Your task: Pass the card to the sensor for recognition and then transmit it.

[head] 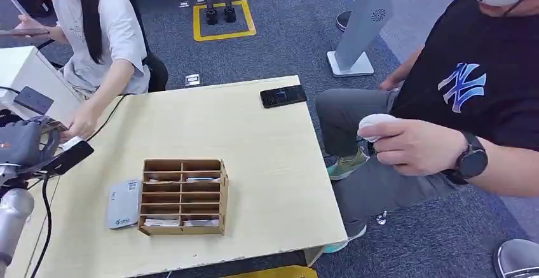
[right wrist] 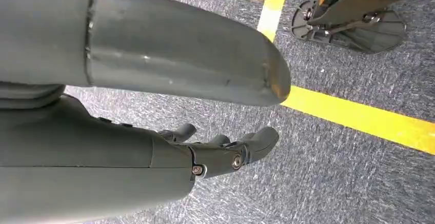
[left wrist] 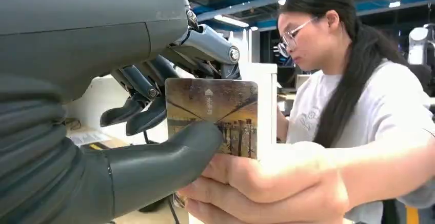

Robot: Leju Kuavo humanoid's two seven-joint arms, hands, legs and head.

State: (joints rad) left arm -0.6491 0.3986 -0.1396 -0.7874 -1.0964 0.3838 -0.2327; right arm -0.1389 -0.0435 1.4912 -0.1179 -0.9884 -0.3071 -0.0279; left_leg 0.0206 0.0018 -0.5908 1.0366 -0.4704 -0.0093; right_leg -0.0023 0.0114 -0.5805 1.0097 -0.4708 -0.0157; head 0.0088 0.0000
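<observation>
With the left hand (left wrist: 154,131) pinching the card (left wrist: 213,119) that a person's hand (left wrist: 267,188) also touches, fingers should grip firmly until release, the right hand (right wrist: 215,152) hanging slack.

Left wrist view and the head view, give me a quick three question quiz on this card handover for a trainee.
1. True or false: the left hand pinches the card between its thumb and fingers.
2. Who else touches the card? A) nobody B) a person's hand C) the right hand
3. Fill in: beside the wooden slotted organizer on the table lies a grey ____.

Key: 1 true; 2 B; 3 card reader.
</observation>
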